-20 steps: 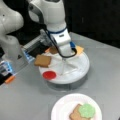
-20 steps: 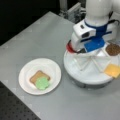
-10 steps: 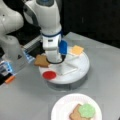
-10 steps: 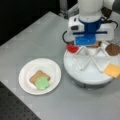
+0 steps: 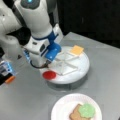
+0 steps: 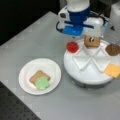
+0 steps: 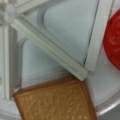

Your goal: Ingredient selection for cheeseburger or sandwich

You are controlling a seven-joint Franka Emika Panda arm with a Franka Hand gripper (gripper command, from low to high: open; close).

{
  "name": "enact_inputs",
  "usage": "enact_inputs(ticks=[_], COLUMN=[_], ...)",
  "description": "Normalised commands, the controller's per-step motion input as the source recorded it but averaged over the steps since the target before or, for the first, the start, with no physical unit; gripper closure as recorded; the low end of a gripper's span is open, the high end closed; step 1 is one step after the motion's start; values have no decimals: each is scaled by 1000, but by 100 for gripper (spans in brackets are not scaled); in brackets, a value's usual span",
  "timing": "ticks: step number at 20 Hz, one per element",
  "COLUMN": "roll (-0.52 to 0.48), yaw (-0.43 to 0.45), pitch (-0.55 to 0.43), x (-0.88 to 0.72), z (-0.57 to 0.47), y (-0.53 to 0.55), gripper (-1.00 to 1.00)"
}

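Observation:
On the white plate (image 6: 26,72) lies a tan bread square (image 6: 37,75) with green lettuce (image 6: 42,83) on it, the sandwich as it stands; it also shows on the plate (image 5: 62,105) as bread (image 5: 75,115) under lettuce (image 5: 86,110). The divided white tray (image 6: 85,72) holds a second bread square (image 6: 91,42), a red tomato disc (image 6: 72,46), a brown patty (image 6: 112,49) and orange cheese (image 6: 113,70). My gripper (image 6: 91,37) hangs just over the tray's bread square (image 7: 55,102), beside the tomato (image 7: 113,42). Its fingers do not show in the wrist view.
The tray (image 5: 75,72) sits mid-table, with the tomato (image 5: 49,75) at its near-left rim and the cheese (image 5: 76,50) at its far side. Orange and blue equipment (image 5: 7,72) stands at a front view's left edge. A black perforated strip (image 6: 10,107) borders the table.
The arm has swung across the tray toward the bread and tomato compartments and come a little higher over them. The plate's bread and lettuce have not moved.

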Motion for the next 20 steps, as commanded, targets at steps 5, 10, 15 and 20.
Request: enact_inputs(ticks=[5,10,15,20], roll=[344,389,373,341], yaw=[-316,-213,-83,4], pitch=[159,142,106,83], x=[147,195,198,198], z=[165,109,49,-57], y=[-177,-233,-213,-198], gripper=[-100,-100,-100,-100])
